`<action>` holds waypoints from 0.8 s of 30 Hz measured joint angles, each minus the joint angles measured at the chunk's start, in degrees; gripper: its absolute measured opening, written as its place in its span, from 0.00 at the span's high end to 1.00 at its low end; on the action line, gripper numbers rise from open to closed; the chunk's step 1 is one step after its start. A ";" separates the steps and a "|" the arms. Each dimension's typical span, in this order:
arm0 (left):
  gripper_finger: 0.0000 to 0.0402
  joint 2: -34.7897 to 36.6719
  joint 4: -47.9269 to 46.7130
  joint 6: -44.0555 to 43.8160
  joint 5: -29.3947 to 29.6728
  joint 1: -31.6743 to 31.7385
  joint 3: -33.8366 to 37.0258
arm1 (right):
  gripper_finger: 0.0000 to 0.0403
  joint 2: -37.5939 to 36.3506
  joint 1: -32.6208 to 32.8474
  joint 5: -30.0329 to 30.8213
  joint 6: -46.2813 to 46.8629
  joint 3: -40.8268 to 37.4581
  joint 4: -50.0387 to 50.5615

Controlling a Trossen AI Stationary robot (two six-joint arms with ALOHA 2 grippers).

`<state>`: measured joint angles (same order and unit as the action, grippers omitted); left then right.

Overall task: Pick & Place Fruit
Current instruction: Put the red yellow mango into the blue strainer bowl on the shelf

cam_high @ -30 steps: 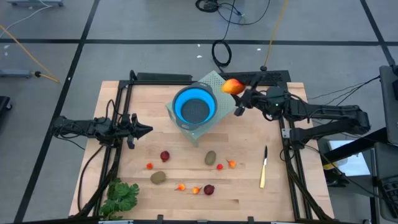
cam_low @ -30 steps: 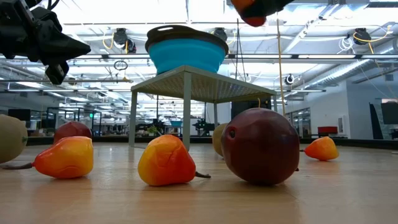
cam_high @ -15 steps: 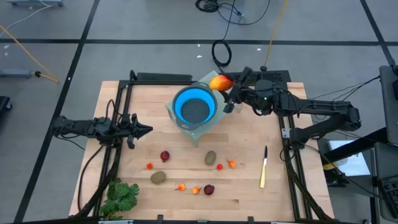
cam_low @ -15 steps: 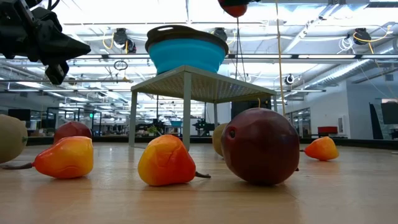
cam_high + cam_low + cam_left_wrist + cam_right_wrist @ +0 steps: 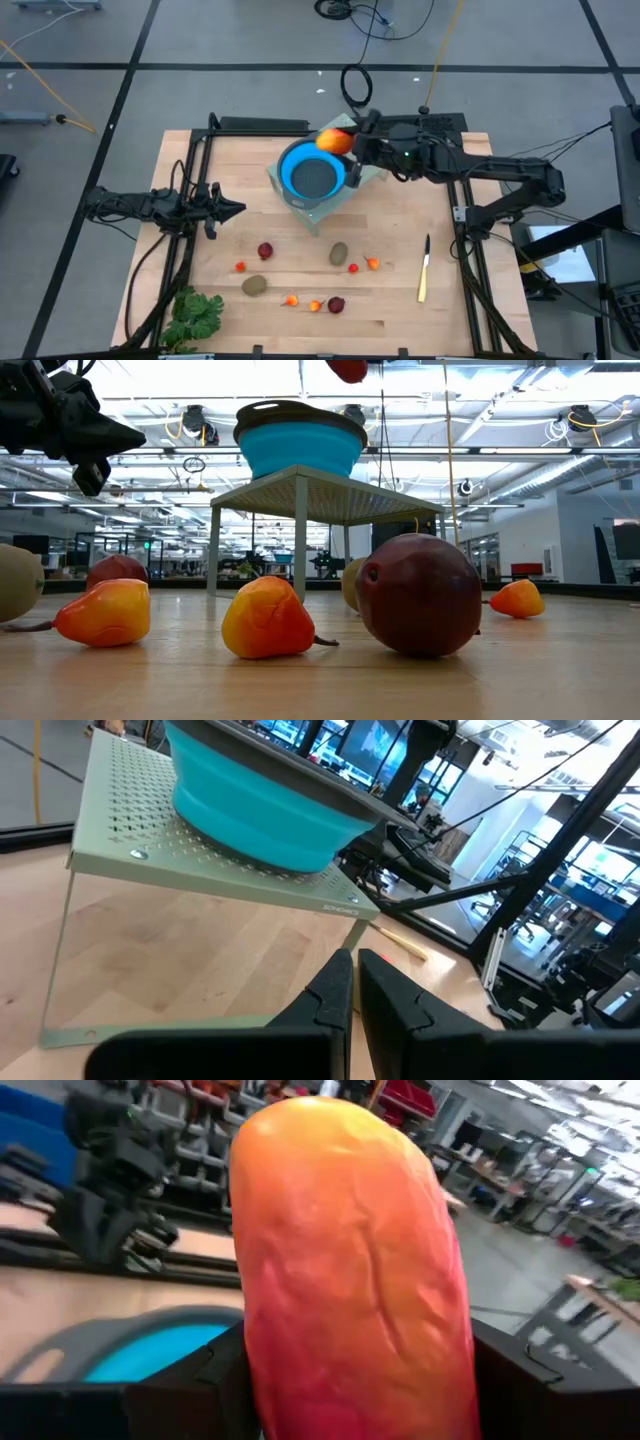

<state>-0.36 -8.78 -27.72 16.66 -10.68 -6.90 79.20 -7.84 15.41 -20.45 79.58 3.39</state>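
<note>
Long orange-red fruit (image 5: pixel 334 141) clamped in right end effector (image 5: pixel 347 146), above rim of blue bowl (image 5: pixel 311 170).

Bright ceiling lamps (image 5: pixel 195 418) shine evenly above the blue bowl (image 5: pixel 299 438); shadows under it are soft. Close to the bowl, the orange-red fruit (image 5: pixel 350 1270) looks blurred, the room behind hazy.

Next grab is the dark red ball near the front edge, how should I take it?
Grip the dark red toy ball across its widest middle, coming straight down from above. It is round and sits on the wooden table, with a tiny orange piece close beside, so set the jaws off that side.
</note>
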 joint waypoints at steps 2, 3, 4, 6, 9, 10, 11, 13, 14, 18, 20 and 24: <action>0.95 0.00 0.02 0.00 0.01 -0.01 0.00 | 0.41 0.45 -0.04 -0.87 2.15 1.07 1.79; 0.95 0.00 0.00 0.03 0.01 0.00 0.00 | 0.41 0.61 -0.04 -1.06 3.16 1.66 2.75; 0.95 0.00 0.00 0.17 0.01 -0.02 0.00 | 0.41 0.84 -0.07 -1.88 4.16 2.12 3.50; 0.95 0.00 0.00 0.18 -0.01 -0.01 0.00 | 0.41 1.70 -0.08 -2.65 6.56 3.24 4.32; 0.95 0.01 0.03 0.20 0.01 0.00 0.00 | 0.41 2.58 -0.08 -4.41 9.98 4.54 6.89; 0.95 0.00 0.00 0.21 -0.02 -0.02 0.00 | 0.41 2.90 -0.08 -5.39 10.75 5.12 6.74; 0.95 0.00 0.02 0.18 -0.01 -0.02 0.00 | 0.41 3.16 -0.08 -6.01 11.44 5.46 6.83; 0.95 0.02 0.02 0.05 -0.02 0.01 0.00 | 0.41 3.62 -0.08 -7.43 12.93 6.25 7.58; 0.95 0.00 0.00 0.06 0.01 -0.02 0.00 | 0.41 4.02 -0.08 -8.17 13.67 6.65 8.05; 0.95 0.00 0.04 -0.01 0.00 -0.01 0.00 | 0.41 5.50 -0.08 -10.94 16.43 8.22 10.53; 0.95 0.00 0.04 0.01 0.01 -0.01 0.00 | 0.41 6.13 -0.08 -11.71 17.53 9.01 11.33; 0.95 0.01 0.03 0.04 -0.01 -0.01 0.00 | 0.41 7.30 -0.42 -14.40 19.60 9.25 13.34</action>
<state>-0.35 -8.74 -27.68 16.65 -10.69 -6.90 86.50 -8.26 1.01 -0.85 88.84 16.73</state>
